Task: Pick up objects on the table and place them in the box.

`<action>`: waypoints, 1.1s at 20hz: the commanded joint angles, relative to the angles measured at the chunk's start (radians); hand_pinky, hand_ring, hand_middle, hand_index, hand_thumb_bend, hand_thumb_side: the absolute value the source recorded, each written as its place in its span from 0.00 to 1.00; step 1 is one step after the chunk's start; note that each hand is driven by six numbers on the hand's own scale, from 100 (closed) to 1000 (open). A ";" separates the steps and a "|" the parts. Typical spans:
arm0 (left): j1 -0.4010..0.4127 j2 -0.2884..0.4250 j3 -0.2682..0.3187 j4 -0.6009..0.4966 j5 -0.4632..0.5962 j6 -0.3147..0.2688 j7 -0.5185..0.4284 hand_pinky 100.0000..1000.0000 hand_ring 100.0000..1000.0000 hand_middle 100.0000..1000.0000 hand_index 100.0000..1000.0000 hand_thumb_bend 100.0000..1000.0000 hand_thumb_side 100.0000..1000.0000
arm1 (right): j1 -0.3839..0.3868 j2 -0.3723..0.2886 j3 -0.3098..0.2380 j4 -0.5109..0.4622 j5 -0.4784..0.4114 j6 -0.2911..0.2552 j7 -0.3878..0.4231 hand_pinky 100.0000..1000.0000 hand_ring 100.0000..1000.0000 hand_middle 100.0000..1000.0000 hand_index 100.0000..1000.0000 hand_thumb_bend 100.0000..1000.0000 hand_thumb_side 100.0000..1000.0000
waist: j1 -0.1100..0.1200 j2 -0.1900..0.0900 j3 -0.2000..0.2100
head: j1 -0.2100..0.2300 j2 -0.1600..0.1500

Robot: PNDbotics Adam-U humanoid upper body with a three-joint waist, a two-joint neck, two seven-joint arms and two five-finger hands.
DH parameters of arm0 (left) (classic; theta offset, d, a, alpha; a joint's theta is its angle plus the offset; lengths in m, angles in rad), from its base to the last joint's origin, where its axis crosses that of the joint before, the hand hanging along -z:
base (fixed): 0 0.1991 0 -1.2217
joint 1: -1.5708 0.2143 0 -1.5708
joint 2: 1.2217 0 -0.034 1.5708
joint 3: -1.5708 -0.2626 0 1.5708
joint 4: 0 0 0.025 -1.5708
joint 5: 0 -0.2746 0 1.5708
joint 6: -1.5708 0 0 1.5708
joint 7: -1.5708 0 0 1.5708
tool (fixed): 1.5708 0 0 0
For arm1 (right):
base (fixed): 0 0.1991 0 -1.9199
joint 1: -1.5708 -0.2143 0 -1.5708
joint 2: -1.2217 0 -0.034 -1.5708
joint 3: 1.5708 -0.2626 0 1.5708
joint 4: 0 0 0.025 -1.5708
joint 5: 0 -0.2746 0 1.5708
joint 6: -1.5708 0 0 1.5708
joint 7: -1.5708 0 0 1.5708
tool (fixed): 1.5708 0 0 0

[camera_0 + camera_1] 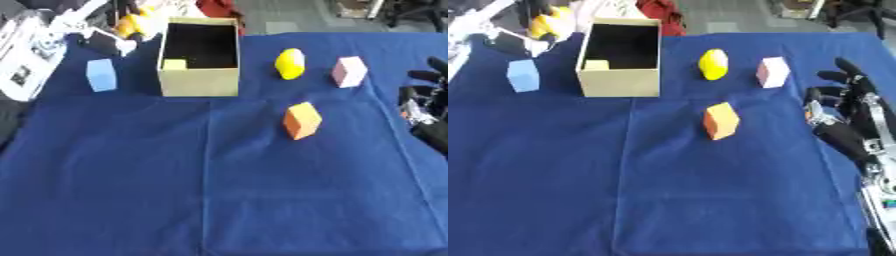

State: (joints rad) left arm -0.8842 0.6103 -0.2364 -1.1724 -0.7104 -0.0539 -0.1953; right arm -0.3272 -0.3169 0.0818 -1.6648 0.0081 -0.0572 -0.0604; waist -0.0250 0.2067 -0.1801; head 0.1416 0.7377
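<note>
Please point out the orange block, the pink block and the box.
orange block (301,120), left eye view, front face.
pink block (349,72), left eye view, front face.
box (199,82), left eye view, front wall.

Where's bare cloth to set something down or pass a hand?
Biggest free patch: the whole near half of the blue cloth, below the orange block. Also bare: the strip between the light blue block and the box. Crowded: right of the box, where yellow object, pink block and orange block cluster, with the right hand beside them.
</note>
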 commanded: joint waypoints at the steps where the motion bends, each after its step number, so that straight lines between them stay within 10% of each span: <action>1: -0.052 -0.044 0.017 0.090 -0.065 -0.032 0.056 0.62 0.40 0.40 0.63 0.24 0.03 | -0.019 -0.008 0.003 -0.007 -0.009 -0.002 0.011 0.70 0.71 0.77 0.96 0.05 0.19 | -0.010 -0.026 -0.008 | 0.013 -0.014; 8: -0.090 -0.109 0.042 0.192 -0.178 -0.050 0.131 0.77 0.70 0.74 0.88 0.56 0.40 | -0.022 -0.002 0.008 -0.005 -0.014 -0.003 0.019 0.70 0.71 0.76 0.96 0.04 0.19 | -0.010 -0.023 -0.025 | 0.031 -0.022; 10: -0.090 -0.109 0.053 0.198 -0.178 -0.043 0.160 0.79 0.73 0.78 0.91 0.52 0.53 | -0.022 -0.002 0.007 -0.005 -0.014 -0.003 0.020 0.70 0.71 0.76 0.96 0.03 0.19 | -0.009 -0.023 -0.026 | 0.030 -0.023; 14: -0.084 -0.081 0.068 0.155 -0.085 -0.024 0.200 0.80 0.75 0.80 0.92 0.66 0.56 | -0.020 -0.004 0.004 -0.004 -0.013 -0.004 0.018 0.70 0.71 0.76 0.96 0.03 0.19 | -0.008 -0.022 -0.021 | 0.024 -0.026; 22: -0.038 0.079 0.090 -0.088 0.169 0.020 0.127 0.80 0.72 0.76 0.88 0.57 0.50 | -0.015 -0.012 -0.003 0.000 -0.012 -0.003 0.015 0.70 0.71 0.75 0.96 0.02 0.20 | -0.006 -0.020 0.003 | 0.011 -0.030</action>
State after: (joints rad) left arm -0.9074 0.6326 -0.1620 -1.2094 -0.5782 -0.0399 -0.0500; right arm -0.3339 -0.3096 0.0915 -1.6581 -0.0015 -0.0593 -0.0438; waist -0.0250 0.2067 -0.1759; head 0.1572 0.7195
